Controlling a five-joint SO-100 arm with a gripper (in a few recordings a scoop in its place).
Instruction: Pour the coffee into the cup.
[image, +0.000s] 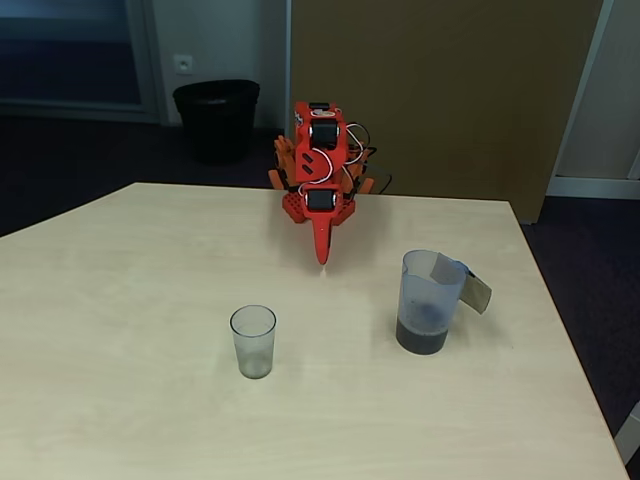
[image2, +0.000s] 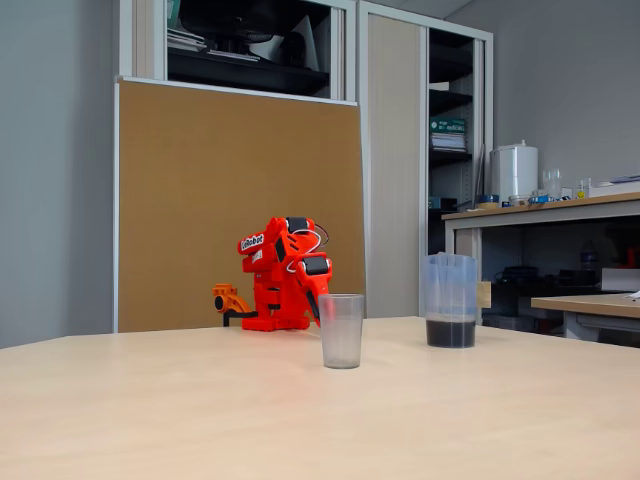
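Observation:
The cup (image: 253, 342) is a small clear tumbler standing upright and empty at the table's front middle; in a fixed view the cup (image2: 341, 330) stands in front of the arm. The coffee (image: 421, 337) is a dark layer in the bottom of a translucent jug (image: 430, 300) with a flat handle, to the right of the cup. From the low fixed view the jug (image2: 450, 300) and its coffee (image2: 451, 332) stand upright too. My red gripper (image: 322, 250) rests folded at the table's far edge, pointing down, fingers together and holding nothing, well clear of both the cup and the jug.
The pale wooden table (image: 120, 300) has its right edge close to the jug. A black bin (image: 216, 118) stands on the floor behind, and a brown board (image: 440, 90) rises behind the arm.

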